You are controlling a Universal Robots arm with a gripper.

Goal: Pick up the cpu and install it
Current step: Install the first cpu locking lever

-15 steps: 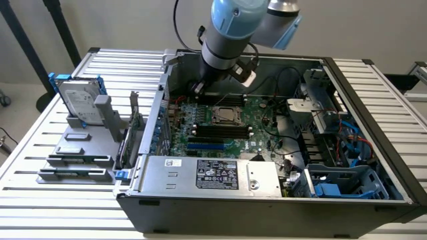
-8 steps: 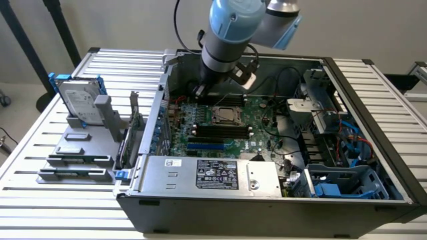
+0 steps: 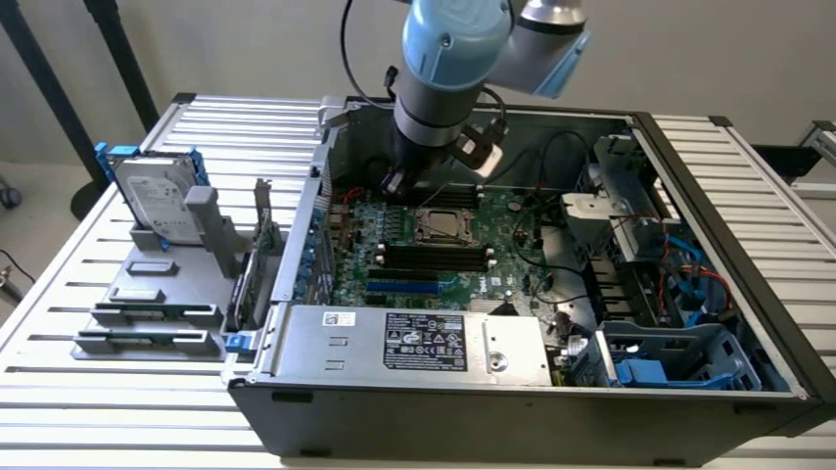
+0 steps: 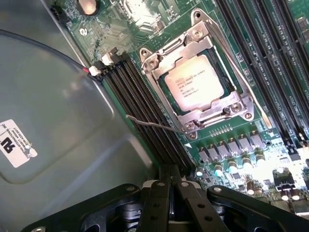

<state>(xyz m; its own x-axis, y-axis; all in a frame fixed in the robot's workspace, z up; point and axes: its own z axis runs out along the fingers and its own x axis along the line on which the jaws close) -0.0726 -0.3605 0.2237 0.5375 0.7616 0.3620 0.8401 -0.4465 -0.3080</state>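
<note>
Finds the cpu lying flat in the socket on the green board, inside the open computer case, ringed by a metal frame, with a thin wire lever standing free beside the dark memory slots. Sees the claw hanging above the board near the socket, over the end of those slots, with fingers pressed together, pinching nothing and clear of the chip. Judges the chip light, stiff and thin, with a smooth metal top likely to slip under a loose pinch, and delicate on the underside and at the socket contacts. Favours a hold on two opposite edges, level and gentle, without tilting or dragging across the socket. Reckons little edge stands above the frame, leaving scant room for fingers
</note>
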